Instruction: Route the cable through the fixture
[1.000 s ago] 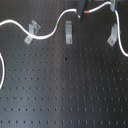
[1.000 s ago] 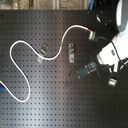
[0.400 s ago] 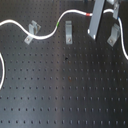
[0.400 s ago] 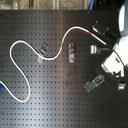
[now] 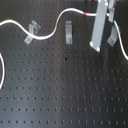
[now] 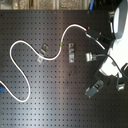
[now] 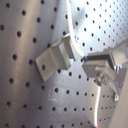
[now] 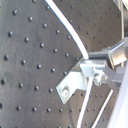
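The white cable [image 5: 47, 34] runs from the first exterior view's left past the left bracket [image 5: 32, 32]. Its green band [image 5: 58, 23] lies before the middle bracket [image 5: 68, 33], and its red band [image 5: 88, 13] lies just short of my arm's long grey part [image 5: 100, 27]. The cable also shows in the second exterior view [image 6: 30, 44]. In both wrist views my gripper [image 7: 89, 63] [image 8: 91, 66] looks shut on the cable [image 7: 74, 40] [image 8: 67, 30]. It sits right beside the right bracket [image 7: 56, 56] [image 8: 70, 88] [image 5: 113, 38]. The fingertips are hidden in the second exterior view.
The black perforated board [image 5: 60, 90] carries everything. The cable makes a wide loop at the second exterior view's left [image 6: 15, 62], with a blue end [image 6: 3, 90] at the edge. The arm's white body [image 6: 119, 30] fills the second exterior view's right.
My gripper has moved down toward the right bracket, while the cable's red band has hardly moved. The left part of the cable has stayed put.
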